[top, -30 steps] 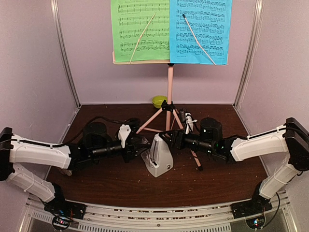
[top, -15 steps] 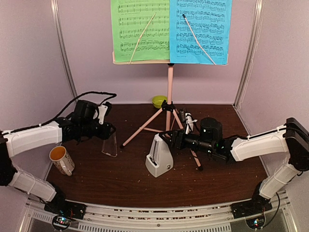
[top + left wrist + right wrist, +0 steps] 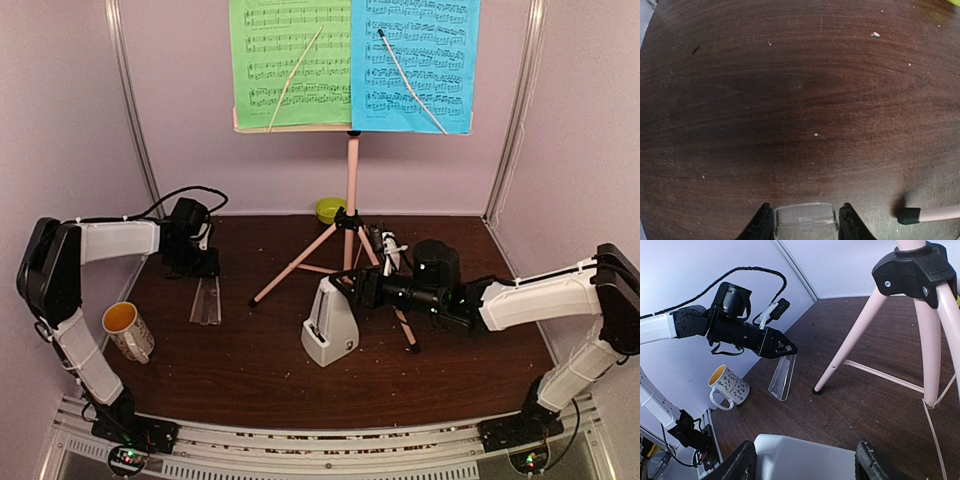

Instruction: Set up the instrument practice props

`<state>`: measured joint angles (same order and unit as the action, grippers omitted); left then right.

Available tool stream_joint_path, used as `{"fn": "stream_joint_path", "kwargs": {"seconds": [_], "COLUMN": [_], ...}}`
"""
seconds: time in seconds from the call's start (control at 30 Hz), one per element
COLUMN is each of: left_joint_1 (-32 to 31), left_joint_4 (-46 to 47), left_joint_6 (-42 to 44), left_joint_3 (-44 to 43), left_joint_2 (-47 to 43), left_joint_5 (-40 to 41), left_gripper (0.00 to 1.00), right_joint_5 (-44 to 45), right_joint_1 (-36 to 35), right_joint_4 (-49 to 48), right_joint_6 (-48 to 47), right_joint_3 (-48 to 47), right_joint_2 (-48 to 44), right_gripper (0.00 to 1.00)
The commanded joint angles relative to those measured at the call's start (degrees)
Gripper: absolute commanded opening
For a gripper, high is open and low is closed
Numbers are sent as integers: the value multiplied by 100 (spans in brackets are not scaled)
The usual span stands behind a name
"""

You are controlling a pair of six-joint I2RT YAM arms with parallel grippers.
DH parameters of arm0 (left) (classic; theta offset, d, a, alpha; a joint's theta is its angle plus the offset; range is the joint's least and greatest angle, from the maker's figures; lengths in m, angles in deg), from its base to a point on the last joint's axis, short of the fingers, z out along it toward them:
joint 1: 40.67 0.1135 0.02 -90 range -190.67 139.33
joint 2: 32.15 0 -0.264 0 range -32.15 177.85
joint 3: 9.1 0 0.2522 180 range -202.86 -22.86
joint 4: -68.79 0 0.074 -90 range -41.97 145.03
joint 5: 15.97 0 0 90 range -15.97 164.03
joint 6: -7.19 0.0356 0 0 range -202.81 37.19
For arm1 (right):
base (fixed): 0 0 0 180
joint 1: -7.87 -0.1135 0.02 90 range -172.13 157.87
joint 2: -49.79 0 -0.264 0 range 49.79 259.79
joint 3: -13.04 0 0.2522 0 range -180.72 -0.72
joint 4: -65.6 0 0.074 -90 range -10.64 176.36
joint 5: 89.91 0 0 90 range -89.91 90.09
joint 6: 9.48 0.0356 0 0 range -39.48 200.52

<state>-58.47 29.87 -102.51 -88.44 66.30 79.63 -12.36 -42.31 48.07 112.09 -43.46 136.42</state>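
Your left gripper (image 3: 804, 222) clamps cover (image 3: 781, 377); cover's lower end on table (image 3: 250, 380), between mug (image 3: 127, 330) and stand leg (image 3: 850, 342). Lower it gently, release, don't nudge mug. Right gripper (image 3: 806, 462) flanks metronome (image 3: 328, 330), centre front; can't tell if squeezing.

Pale lilac walls (image 3: 190, 120) are enclosing the space on three sides, with thin metal strips (image 3: 137, 120) running up the back corners. A dark brown wood-grain tabletop (image 3: 250, 380) is carrying scattered pale crumbs (image 3: 875, 34). A ridged metal rail (image 3: 330, 440) is running along its near edge.
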Motion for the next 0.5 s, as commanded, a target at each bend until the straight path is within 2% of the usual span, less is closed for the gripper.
{"fn": "stream_joint_path", "kwargs": {"seconds": [0.0, 0.1, 0.2, 0.43, 0.47], "left_joint_1": [73, 84, 85, 98, 101], "left_joint_4": [19, 26, 37, 8, 30], "left_joint_6": [-86, -86, -68, -27, -25], "left_joint_3": [-350, -507, -582, -643, -614], "left_joint_2": [336, 604, 742, 691, 633], "left_joint_5": [52, 3, 11, -14, -31], "left_gripper": [18, 21, 29, 67, 78], "right_joint_5": [188, 170, 170, 41, -1], "right_joint_1": [-45, -61, -68, -75, -80], "right_joint_4": [1578, 1701, 1811, 1916, 1942], "right_joint_6": [-278, -307, -326, -326, -331], "right_joint_3": [113, -15, -127, -452, -517], "right_joint_2": [148, 48, -60, -204, -214], "right_gripper": [67, 68, 69, 73, 74]}}
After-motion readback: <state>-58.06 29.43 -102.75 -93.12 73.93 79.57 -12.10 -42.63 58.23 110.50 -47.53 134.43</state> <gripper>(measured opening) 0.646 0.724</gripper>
